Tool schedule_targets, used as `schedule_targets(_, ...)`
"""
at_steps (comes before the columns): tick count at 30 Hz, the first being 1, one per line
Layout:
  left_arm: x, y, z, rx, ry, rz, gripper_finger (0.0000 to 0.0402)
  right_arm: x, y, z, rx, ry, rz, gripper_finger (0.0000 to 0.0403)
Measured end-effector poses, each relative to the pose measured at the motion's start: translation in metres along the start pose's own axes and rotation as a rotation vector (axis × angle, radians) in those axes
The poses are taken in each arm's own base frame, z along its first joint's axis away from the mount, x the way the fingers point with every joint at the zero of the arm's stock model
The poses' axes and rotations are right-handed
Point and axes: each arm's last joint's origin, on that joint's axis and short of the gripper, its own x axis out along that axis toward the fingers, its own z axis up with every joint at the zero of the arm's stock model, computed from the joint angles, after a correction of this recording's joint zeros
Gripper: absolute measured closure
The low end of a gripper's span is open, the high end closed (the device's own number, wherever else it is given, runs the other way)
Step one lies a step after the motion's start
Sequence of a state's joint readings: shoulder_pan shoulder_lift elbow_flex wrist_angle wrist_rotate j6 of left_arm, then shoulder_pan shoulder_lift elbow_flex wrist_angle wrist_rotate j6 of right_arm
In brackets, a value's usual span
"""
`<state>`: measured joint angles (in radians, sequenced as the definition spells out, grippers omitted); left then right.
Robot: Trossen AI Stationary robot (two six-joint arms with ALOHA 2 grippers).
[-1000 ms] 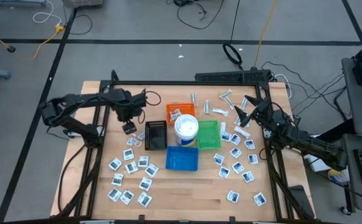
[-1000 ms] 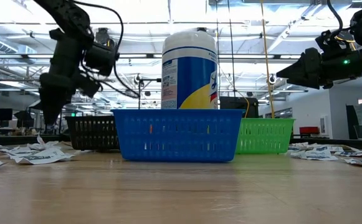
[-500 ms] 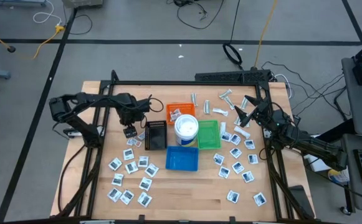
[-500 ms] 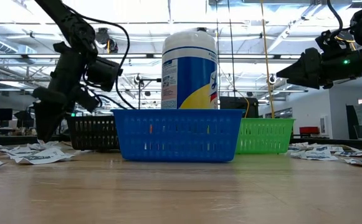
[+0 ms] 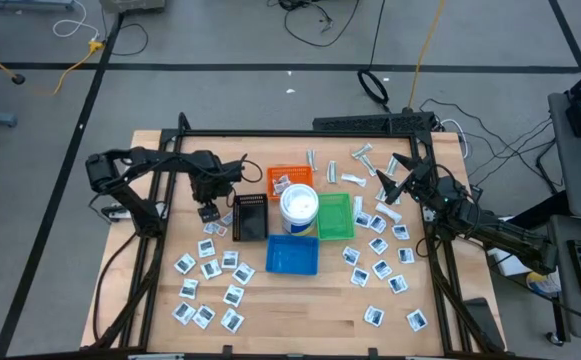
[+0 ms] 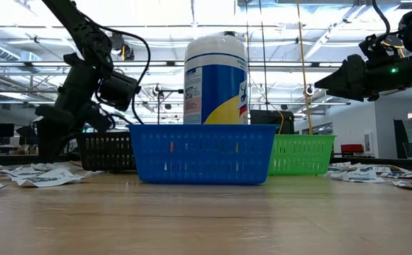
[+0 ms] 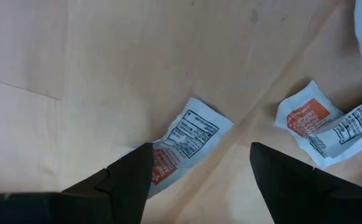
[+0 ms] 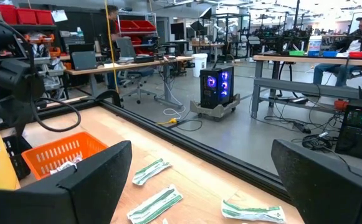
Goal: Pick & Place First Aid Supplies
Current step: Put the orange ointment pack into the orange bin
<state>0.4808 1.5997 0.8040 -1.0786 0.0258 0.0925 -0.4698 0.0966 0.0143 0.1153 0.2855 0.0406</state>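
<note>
Small white square packets lie flat on the table, left (image 5: 208, 282) and right (image 5: 380, 262) of the trays; narrow wrapped strips (image 5: 361, 157) lie near the far edge. My left gripper (image 5: 208, 212) is open and low over the table beside the black tray. In the left wrist view its gripper (image 7: 199, 152) has a finger on either side of a red-marked packet (image 7: 190, 134) that lies flat on the wood. A second red-marked packet (image 7: 305, 118) lies close by. My right gripper (image 5: 398, 180) is open and hangs above the table's right far part (image 6: 326, 81). My left gripper comes at the red-marked packet from above, pointing down. One fingertip (image 7: 140, 163) overlaps the packet's red-printed end (image 7: 163, 167). Whether it touches the packet I cannot tell. The packet lies flat on the table.
A white tub with a blue band (image 5: 298, 205) stands in the middle, ringed by the orange tray (image 5: 290, 178), black tray (image 5: 251, 217), green tray (image 5: 334, 216) and blue tray (image 5: 292, 254). The orange tray holds a few packets. Bare wood runs along the near edge.
My left gripper has come down toward the table and a little toward the near edge, onto the packets beside the black tray, staying open. The right arm has kept still, and no packet has moved.
</note>
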Motion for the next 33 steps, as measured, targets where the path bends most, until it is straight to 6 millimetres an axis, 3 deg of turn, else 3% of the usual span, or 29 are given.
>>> schedule_targets(6, 0.000, 0.000, 0.000, 0.000, 0.000, 0.000, 0.0196, 0.000, 0.000, 0.000, 0.000, 0.000, 0.000, 0.0023)
schedule_targets(17, 0.000, -0.002, 0.000, 0.037, -0.008, -0.070, 0.0390, 0.000, 0.000, 0.000, 0.000, 0.000, 0.000, 0.0023)
schedule_targets(27, -0.001, -0.001, 0.000, 0.013, -0.005, -0.044, 0.0399, 0.000, 0.000, 0.000, 0.000, 0.000, 0.000, 0.0023)
schedule_targets(33, -0.014, -0.002, 0.001, -0.018, -0.049, -0.048, 0.0400, 0.000, 0.000, 0.000, 0.000, 0.000, 0.001, 0.0023)
